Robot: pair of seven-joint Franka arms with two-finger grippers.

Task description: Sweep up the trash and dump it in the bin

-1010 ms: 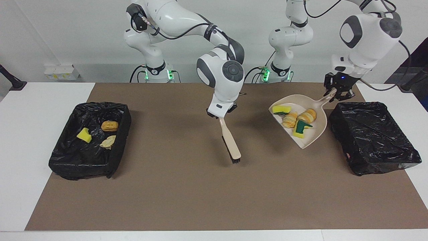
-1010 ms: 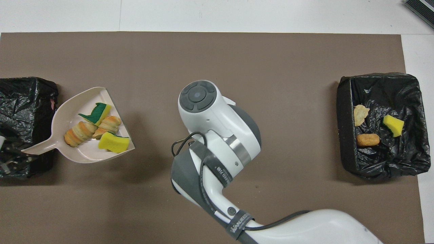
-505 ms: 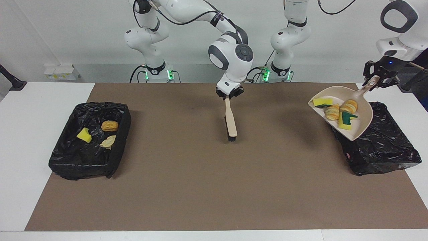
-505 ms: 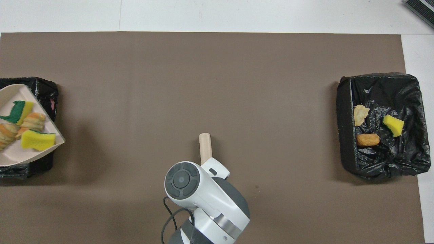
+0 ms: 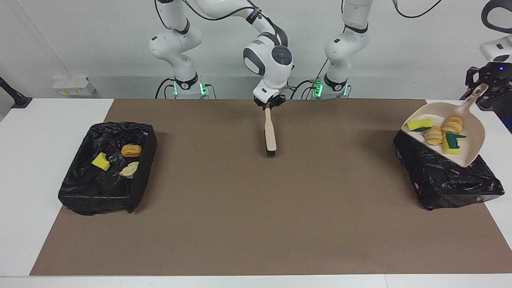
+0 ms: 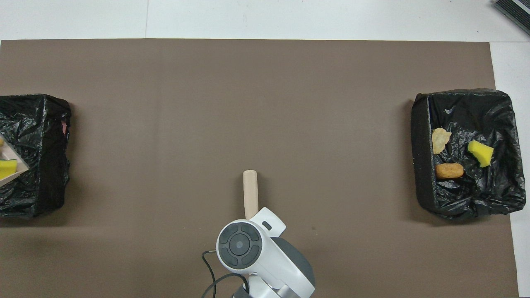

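Observation:
My left gripper (image 5: 482,87) is shut on the handle of the beige dustpan (image 5: 468,154). It holds the pan tilted above the black-lined bin (image 5: 448,180) at the left arm's end of the table. Several pieces of trash lie in the pan: a yellow sponge (image 5: 420,124), two croissants (image 5: 433,135) and a green-and-yellow sponge piece (image 5: 452,143). In the overhead view only the pan's corner (image 6: 16,170) shows. My right gripper (image 5: 269,105) is shut on a beige brush (image 5: 271,132), which hangs over the middle of the mat with its bristles down.
A second black-lined bin (image 5: 80,196) stands at the right arm's end of the table. It holds a yellow sponge bit (image 5: 101,162), a brown croissant (image 5: 131,150) and a pale bread chunk (image 5: 129,170). A brown mat (image 5: 256,224) covers the table.
The left gripper has carried the loaded dustpan up and toward the left arm's end, over the bin. The right gripper has drawn the brush back toward the robots.

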